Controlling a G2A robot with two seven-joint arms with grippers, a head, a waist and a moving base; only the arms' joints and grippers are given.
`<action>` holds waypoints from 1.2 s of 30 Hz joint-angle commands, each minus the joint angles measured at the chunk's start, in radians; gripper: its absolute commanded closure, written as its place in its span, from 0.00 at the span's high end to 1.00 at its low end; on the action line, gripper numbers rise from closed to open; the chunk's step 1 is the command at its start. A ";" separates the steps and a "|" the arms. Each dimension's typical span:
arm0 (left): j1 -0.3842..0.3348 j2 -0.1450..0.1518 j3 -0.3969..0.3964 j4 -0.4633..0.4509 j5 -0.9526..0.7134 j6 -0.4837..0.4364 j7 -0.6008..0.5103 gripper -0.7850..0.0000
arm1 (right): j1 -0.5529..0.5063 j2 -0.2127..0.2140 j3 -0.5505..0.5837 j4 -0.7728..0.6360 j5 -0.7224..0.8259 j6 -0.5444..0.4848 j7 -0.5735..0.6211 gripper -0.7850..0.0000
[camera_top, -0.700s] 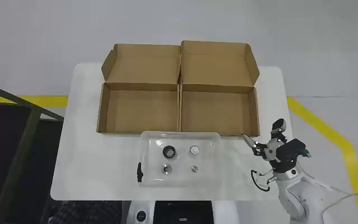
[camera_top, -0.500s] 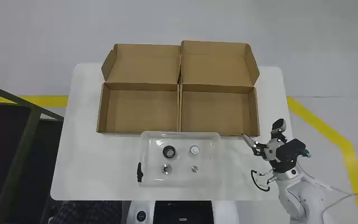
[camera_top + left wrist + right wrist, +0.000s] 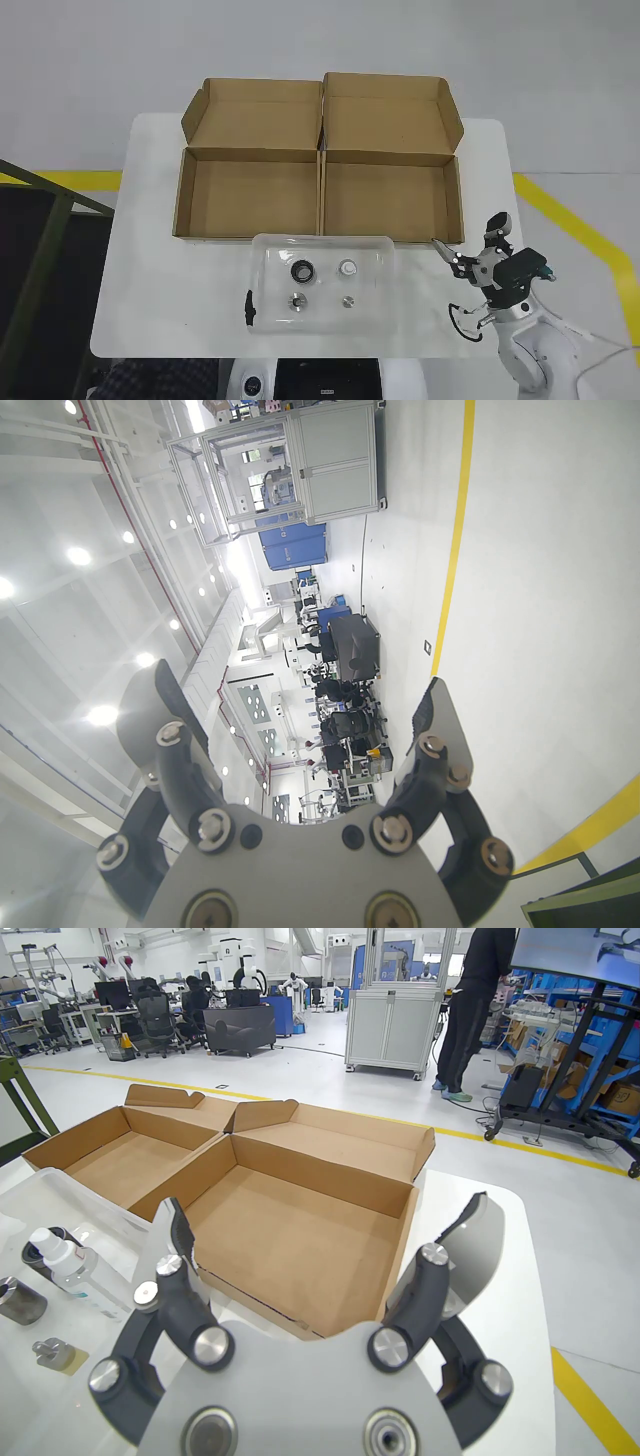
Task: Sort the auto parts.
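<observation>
Right gripper (image 3: pixel 325 1213): jaws spread wide, nothing between them. It hangs over the desk (image 3: pixel 150 280) at its right edge, just beside the near corner of the right box (image 3: pixel 390 205). Left gripper (image 3: pixel 300 680): jaws wide apart too, empty, pointed out across the hall floor and its yellow line (image 3: pixel 452 550).

Out from the right jaws sit the parts, all four in the clear tray (image 3: pixel 372 318), which touches the front walls of the right box and the left box (image 3: pixel 247 200). Both boxes are open and bare inside, so by the look of it sorting has not begun.

Handling, as a judgement:
- The bottle (image 3: pixel 75 1268) looks light and plastic and stands upright, so it would tip easily. Take it across the body, below the cap.
- The sleeve (image 3: pixel 17 1300) is metal, likely heavy for its size, stiff and slick. Pinch it across the outer wall.
- The fitting (image 3: pixel 52 1353) is small and low, leaving little to grab.
- The dark ring (image 3: pixel 303 271) sits just left of the bottle.

The top view gives the plan: two parts toward the boxes, two nearer the robot. The right wrist view adds heights: the tall bottle, the hollow sleeve, the tray's raised wall to clear.
</observation>
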 commanded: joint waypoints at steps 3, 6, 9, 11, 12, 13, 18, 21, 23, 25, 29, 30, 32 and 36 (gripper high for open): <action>0.000 0.000 0.000 0.000 0.000 0.000 0.000 1.00 | 0.000 0.000 0.000 0.000 0.000 0.000 0.000 1.00; 0.000 0.000 0.000 0.000 0.000 0.000 0.000 1.00 | 0.009 0.002 -0.015 -0.015 0.000 -0.034 0.034 1.00; 0.000 0.000 0.000 0.000 0.000 0.000 0.000 1.00 | 0.025 0.007 -0.016 -0.036 -0.006 -0.069 0.087 1.00; 0.000 0.000 0.000 0.000 0.000 0.000 0.000 1.00 | 0.035 0.009 -0.022 -0.053 -0.014 -0.081 0.120 1.00; 0.000 0.000 0.000 0.000 0.000 0.000 0.000 1.00 | 0.038 0.010 -0.028 -0.067 -0.017 -0.089 0.136 1.00; 0.000 0.000 0.000 0.000 0.000 0.000 0.000 1.00 | 0.041 0.011 -0.032 -0.079 -0.017 -0.099 0.156 1.00; 0.000 0.000 0.000 0.000 0.000 0.000 0.000 1.00 | 0.072 0.019 -0.062 -0.144 -0.036 -0.164 0.289 1.00; 0.000 0.000 0.000 0.000 0.000 0.000 0.000 1.00 | 0.109 0.023 -0.102 -0.157 -0.024 -0.222 0.368 1.00; 0.000 0.000 0.000 0.000 0.000 0.000 0.000 1.00 | 0.136 0.025 -0.134 -0.160 -0.024 -0.247 0.428 1.00; 0.000 0.000 0.000 0.000 0.000 0.000 0.000 1.00 | 0.163 0.025 -0.167 -0.157 -0.012 -0.251 0.469 1.00; 0.000 0.000 0.000 0.000 0.000 0.000 0.000 1.00 | 0.207 0.025 -0.257 -0.136 -0.029 -0.269 0.551 1.00; 0.000 0.000 0.000 0.000 0.000 0.000 0.000 1.00 | 0.218 0.024 -0.275 -0.130 -0.031 -0.267 0.569 1.00; 0.000 0.000 0.000 0.000 0.000 0.000 0.000 1.00 | 0.234 0.024 -0.312 -0.120 -0.039 -0.264 0.601 1.00; 0.000 0.000 0.000 0.000 0.000 0.000 0.000 1.00 | 0.261 0.025 -0.358 -0.109 -0.051 -0.268 0.662 1.00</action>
